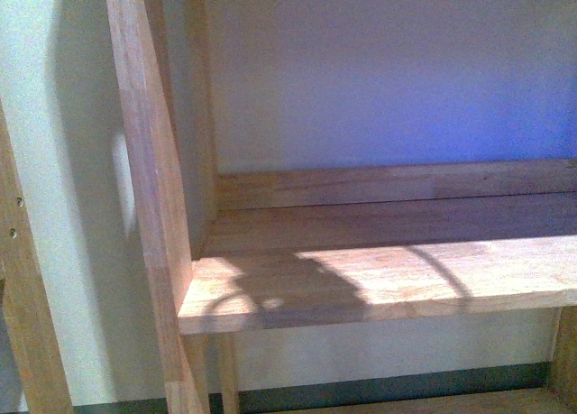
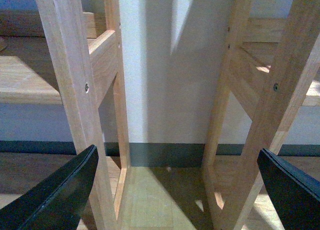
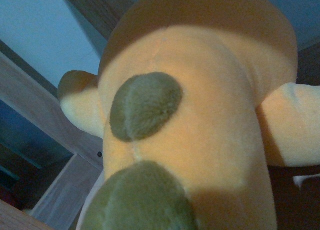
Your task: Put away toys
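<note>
1. Plush toy (image 3: 200, 120) filled right wrist view, pressed close to camera, presumably carried by right fingers; grasp itself unseen, cannot tell.
2. Left fingers (image 2: 55, 195) spread wide, empty, facing shelf uprights (image 2: 75, 89).
3. Shelf board (image 1: 388, 283) bare, likely destination.

A home room (wooden shelving (image 1: 379, 279), skirting board (image 2: 165, 154)).

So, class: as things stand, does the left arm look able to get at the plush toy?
Probably not. The left hand is open and faces wooden shelf frames and a wall, with no toy ahead. The plush toy shows only close against the right wrist camera.
</note>
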